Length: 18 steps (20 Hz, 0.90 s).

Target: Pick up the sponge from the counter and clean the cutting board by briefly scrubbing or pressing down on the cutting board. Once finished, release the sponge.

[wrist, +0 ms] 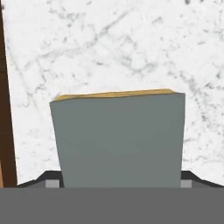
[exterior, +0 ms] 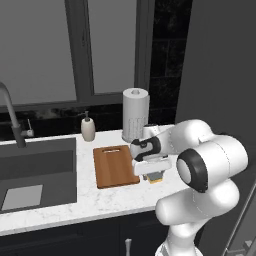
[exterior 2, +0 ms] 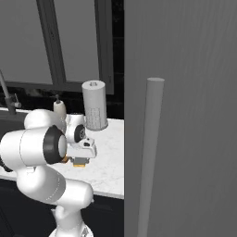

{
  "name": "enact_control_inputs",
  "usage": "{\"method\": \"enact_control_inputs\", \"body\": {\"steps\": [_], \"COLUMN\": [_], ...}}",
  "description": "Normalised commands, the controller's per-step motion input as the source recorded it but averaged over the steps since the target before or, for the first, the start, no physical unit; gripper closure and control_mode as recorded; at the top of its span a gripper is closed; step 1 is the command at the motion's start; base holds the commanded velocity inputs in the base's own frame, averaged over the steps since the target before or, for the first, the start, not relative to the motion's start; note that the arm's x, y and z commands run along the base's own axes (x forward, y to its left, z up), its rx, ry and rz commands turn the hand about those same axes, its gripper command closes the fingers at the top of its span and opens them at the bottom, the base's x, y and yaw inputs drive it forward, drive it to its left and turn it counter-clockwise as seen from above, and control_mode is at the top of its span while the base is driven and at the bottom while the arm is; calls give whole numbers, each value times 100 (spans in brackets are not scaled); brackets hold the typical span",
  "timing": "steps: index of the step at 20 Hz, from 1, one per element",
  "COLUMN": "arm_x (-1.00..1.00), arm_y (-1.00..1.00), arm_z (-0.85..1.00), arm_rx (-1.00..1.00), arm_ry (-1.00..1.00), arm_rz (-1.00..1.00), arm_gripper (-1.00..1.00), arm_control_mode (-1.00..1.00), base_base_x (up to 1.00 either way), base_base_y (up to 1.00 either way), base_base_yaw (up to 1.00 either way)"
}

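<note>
My hand (exterior: 154,173) hangs low over the worktop (exterior: 100,200), just off the right edge of the cutting board (exterior: 115,165). The sponge (exterior: 156,176) sits between my fingers, which are clamped on its two sides. In the left base view only its yellow lower edge and a dark strip above it peek out under the white hand body.

Hand view: the sponge's grey-green face (wrist: 118,140) looms large, with a thin yellow rim along its far edge. My dark fingertips (wrist: 41,179) show at both lower corners, pressed against the block's sides. Beyond it lies white, grey-veined marble (wrist: 131,48). A brown strip of the board's edge (wrist: 6,109) runs down the left side of this view, so the sponge is beside the board, not over it. I cannot tell whether the sponge touches the worktop or is lifted off it.

Right base view: the hand (exterior 2: 81,159) shows just past my elbow, with the yellow of the sponge (exterior 2: 79,162) beneath it.

The board lies flat, slot handle at its far short end, between the dark sink (exterior: 37,170) and my hand. Behind it stand a soap dispenser (exterior: 88,128) and a paper towel roll (exterior: 135,115) against the window wall. A pale grey mat (exterior: 22,196) rests in the sink basin.
</note>
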Motion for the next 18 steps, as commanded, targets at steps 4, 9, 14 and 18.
{"method": "enact_control_inputs", "body": {"steps": [4,9,14,18], "arm_x": [0,6,-10,-25], "arm_y": [11,1,-2,-9], "arm_z": [-49,-32,-7,35], "arm_rx": [0,0,0,0], "arm_ry": [0,0,0,-1], "arm_rz": [0,0,0,0], "arm_gripper": [100,100,100,100], "arm_control_mode": [-100,-100,-100,-100], "base_base_x": [0,0,0,0], "base_base_y": [0,0,0,0], "base_base_yaw": [0,0,0,0]}}
